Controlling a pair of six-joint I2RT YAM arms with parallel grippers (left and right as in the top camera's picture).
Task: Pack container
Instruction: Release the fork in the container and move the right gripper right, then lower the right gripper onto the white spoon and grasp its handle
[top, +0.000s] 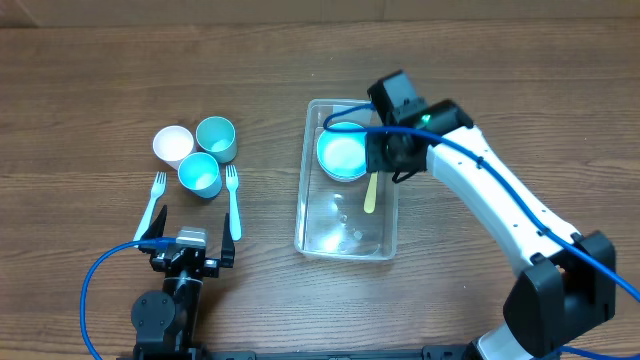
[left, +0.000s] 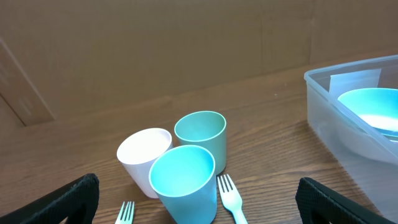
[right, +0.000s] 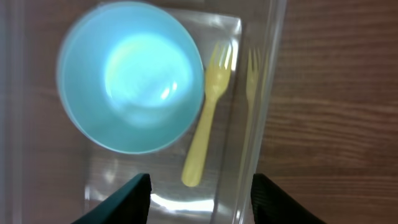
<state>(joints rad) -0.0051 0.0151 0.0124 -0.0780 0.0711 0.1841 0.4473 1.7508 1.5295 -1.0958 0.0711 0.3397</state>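
Wooden surface (top: 100, 90) carries the clear container (top: 345, 230) directly beneath the right tool (right: 200, 190), whose jaws stand parted, holding nothing; a teal bowl (right: 130, 74) and yellow fork (right: 205, 124) lie inside; left tool (left: 199, 202) gapes wide, three cups (left: 183, 177) ahead.

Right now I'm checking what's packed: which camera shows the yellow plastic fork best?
The right wrist view: the yellow plastic fork lies whole and large beside the round teal bowl inside the clear rectangular plastic container. Overhead shows it small, its tines end hidden. The left wrist view misses it.
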